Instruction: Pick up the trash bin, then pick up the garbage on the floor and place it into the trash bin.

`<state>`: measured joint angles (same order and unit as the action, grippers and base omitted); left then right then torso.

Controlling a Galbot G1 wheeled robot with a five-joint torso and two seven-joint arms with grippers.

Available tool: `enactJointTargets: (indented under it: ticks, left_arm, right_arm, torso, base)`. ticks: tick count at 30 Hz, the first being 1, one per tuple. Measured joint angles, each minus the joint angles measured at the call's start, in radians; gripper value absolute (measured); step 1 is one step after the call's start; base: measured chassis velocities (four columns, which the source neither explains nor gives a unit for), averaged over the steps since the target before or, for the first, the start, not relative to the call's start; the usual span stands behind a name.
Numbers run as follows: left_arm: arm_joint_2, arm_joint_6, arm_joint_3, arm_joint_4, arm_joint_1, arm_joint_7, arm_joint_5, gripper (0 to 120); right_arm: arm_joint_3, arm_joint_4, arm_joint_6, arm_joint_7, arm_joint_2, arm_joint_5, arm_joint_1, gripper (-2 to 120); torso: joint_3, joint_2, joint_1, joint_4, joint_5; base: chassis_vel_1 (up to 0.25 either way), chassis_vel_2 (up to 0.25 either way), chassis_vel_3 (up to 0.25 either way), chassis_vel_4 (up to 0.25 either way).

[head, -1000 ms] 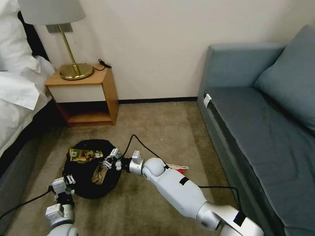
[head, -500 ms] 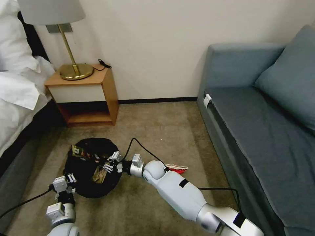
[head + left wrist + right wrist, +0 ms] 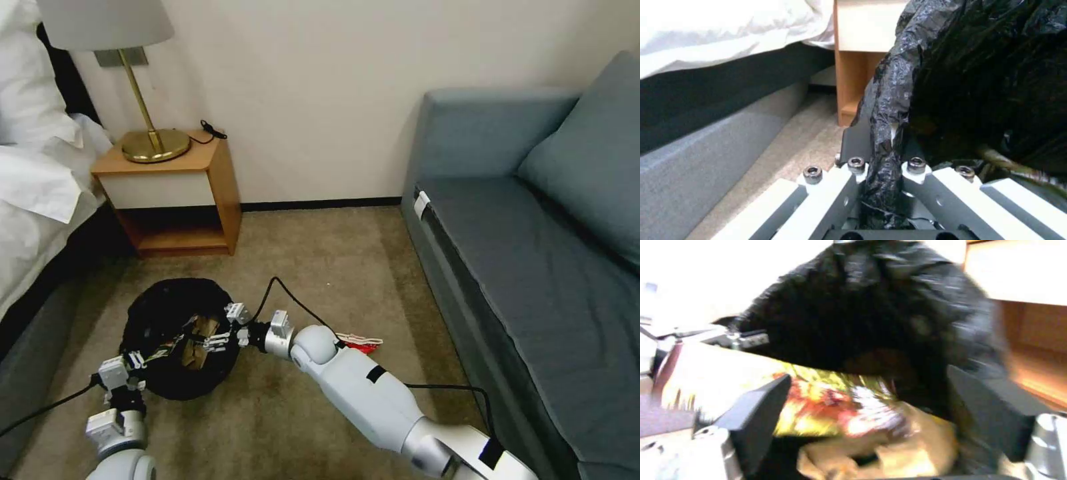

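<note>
The trash bin (image 3: 167, 307), lined with a crinkly black bag, sits tilted on the carpet in the head view. My left gripper (image 3: 133, 362) is shut on its near rim; in the left wrist view the bag's rim (image 3: 885, 133) is pinched between the fingers (image 3: 835, 186). My right gripper (image 3: 217, 332) hangs open over the bin's mouth. Inside the bin lie a gold-brown snack wrapper (image 3: 818, 403) and crumpled tan paper (image 3: 889, 453), both beyond the spread fingers (image 3: 755, 420). A red-and-white carton (image 3: 360, 343) lies on the floor behind my right forearm.
A wooden nightstand (image 3: 173, 193) with a brass lamp (image 3: 150, 143) stands against the wall behind the bin. The bed (image 3: 33, 200) runs along the left and a blue-grey sofa (image 3: 533, 267) along the right. A black cable (image 3: 293, 300) loops off the right wrist.
The right gripper has let go of the snack wrapper, which has dropped from above the rim into the bin. The bin and left gripper have shifted slightly left.
</note>
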<state>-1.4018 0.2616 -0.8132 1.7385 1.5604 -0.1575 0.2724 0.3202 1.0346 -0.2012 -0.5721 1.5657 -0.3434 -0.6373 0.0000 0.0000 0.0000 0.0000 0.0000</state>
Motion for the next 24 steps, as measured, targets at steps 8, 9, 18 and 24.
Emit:
enactJointTargets:
  ticks: [8,9,18,24]
  left_arm:
    - [0.007,0.001,-0.004,-0.016,-0.002,-0.011,0.030,3]
    - [0.007,0.001,-0.004,-0.016,-0.002,-0.011,0.030,3]
    - [0.016,0.002,-0.008,-0.017,-0.011,-0.015,0.052,3]
    - [0.015,0.000,-0.007,-0.017,-0.011,-0.016,0.052,3]
  right_arm:
    - [-0.055,0.019,-0.001,0.011,-0.041,0.007,-0.011,100]
    - [-0.055,0.019,-0.001,0.011,-0.041,0.007,-0.011,100]
    - [-0.105,0.051,0.122,-0.026,-0.195,0.154,-0.021,100]
    - [-0.181,0.025,0.203,-0.076,-0.262,0.301,-0.049,100]
  torso:
    - [0.000,0.000,0.000,0.0001,0.0000]
    - [0.000,0.000,0.000,0.0001,0.0000]
    - [0.000,0.000,0.000,-0.0001,0.0003]
    - [0.000,0.000,0.000,-0.0002,0.0002]
  base:
    - [0.000,0.000,0.000,0.000]
    - [0.000,0.000,0.000,0.000]
    - [0.000,0.000,0.000,0.000]
    - [0.000,0.000,0.000,0.000]
